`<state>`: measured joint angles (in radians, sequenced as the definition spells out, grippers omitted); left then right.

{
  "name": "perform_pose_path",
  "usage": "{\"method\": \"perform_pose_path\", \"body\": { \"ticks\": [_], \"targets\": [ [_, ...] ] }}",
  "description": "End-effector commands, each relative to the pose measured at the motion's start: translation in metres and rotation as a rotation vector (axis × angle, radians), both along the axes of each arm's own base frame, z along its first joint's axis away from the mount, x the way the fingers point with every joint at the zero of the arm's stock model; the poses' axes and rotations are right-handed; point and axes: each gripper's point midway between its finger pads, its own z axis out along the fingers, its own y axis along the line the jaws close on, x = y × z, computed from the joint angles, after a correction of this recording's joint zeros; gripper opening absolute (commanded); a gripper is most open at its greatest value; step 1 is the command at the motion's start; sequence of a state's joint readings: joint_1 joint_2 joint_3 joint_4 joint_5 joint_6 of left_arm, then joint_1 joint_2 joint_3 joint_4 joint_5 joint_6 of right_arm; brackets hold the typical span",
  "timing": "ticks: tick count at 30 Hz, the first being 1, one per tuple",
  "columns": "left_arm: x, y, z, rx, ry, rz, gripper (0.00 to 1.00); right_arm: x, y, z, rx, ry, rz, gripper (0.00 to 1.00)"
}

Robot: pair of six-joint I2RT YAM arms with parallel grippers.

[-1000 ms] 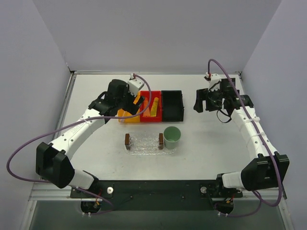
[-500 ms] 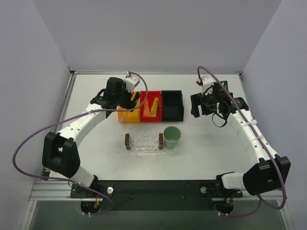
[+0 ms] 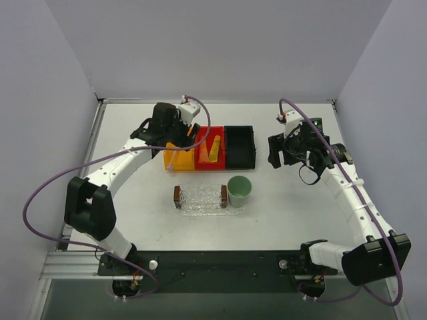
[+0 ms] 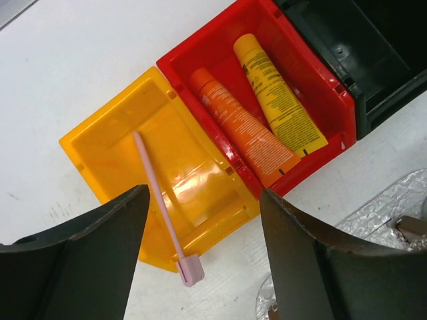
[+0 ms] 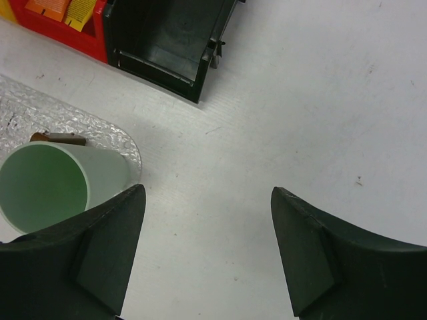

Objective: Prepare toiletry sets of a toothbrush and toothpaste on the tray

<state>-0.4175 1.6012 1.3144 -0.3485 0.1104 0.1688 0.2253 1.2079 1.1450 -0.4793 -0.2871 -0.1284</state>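
The toothbrush [image 4: 160, 200], thin and pale pink, lies in the orange bin [image 4: 120, 133] with its head over the near rim; it also shows faintly in the top view [image 3: 172, 157]. The orange tube [image 4: 243, 130] and yellow tube [image 4: 277, 93] lie side by side in the red bin [image 4: 327, 87]. The clear bumpy tray [image 3: 199, 200] sits in front of the bins. My left gripper [image 4: 203, 193] is open and empty above the orange bin [image 3: 175, 127]. My right gripper [image 5: 207, 193] is open and empty over bare table right of the black bin [image 3: 283, 150].
A pale green cup [image 3: 239, 190] stands on the tray's right end and also shows in the right wrist view [image 5: 47, 187]. An empty black bin [image 3: 239, 147] stands right of the red bin. Two small brown blocks sit on the tray [image 3: 177, 195].
My left gripper has moved back and a little right, to above the orange bin. My right gripper stayed almost in place. The objects have not moved.
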Motion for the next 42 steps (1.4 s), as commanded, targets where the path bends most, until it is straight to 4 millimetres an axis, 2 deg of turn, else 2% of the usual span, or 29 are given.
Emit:
{"method": "perform_pose_path", "body": {
  "ticks": [1, 3, 9, 10, 12, 16, 20, 30, 42],
  "targets": [
    [0.005, -0.034, 0.023, -0.031, -0.040, -0.088, 0.76, 0.002, 0.000, 0.001, -0.011, -0.015, 0.008, 0.70],
    [0.002, -0.045, 0.021, 0.003, -0.046, -0.108, 0.75, 0.002, -0.001, -0.001, -0.021, -0.012, 0.008, 0.70],
    [0.012, -0.068, 0.007, 0.052, -0.045, -0.144, 0.72, 0.004, -0.003, -0.009, -0.037, 0.002, 0.006, 0.70],
    [0.011, -0.074, -0.003, 0.060, -0.023, -0.154, 0.72, 0.004, -0.004, -0.009, -0.038, 0.002, 0.005, 0.70],
    [0.014, -0.080, -0.008, 0.071, -0.021, -0.160, 0.71, 0.004, -0.004, -0.010, -0.039, 0.005, 0.005, 0.70],
    [0.016, -0.092, -0.034, 0.115, 0.017, -0.177, 0.69, 0.003, -0.004, -0.009, -0.038, 0.000, 0.004, 0.70],
    [0.011, -0.102, -0.044, 0.127, 0.037, -0.203, 0.69, 0.003, -0.006, -0.007, -0.038, -0.006, 0.000, 0.70],
    [0.012, -0.112, -0.069, 0.178, 0.072, -0.209, 0.69, 0.003, -0.006, -0.007, -0.037, -0.010, 0.003, 0.70],
    [0.013, -0.118, -0.084, 0.209, 0.089, -0.216, 0.68, 0.003, -0.009, -0.006, -0.037, -0.011, -0.004, 0.70]
  ]
}}
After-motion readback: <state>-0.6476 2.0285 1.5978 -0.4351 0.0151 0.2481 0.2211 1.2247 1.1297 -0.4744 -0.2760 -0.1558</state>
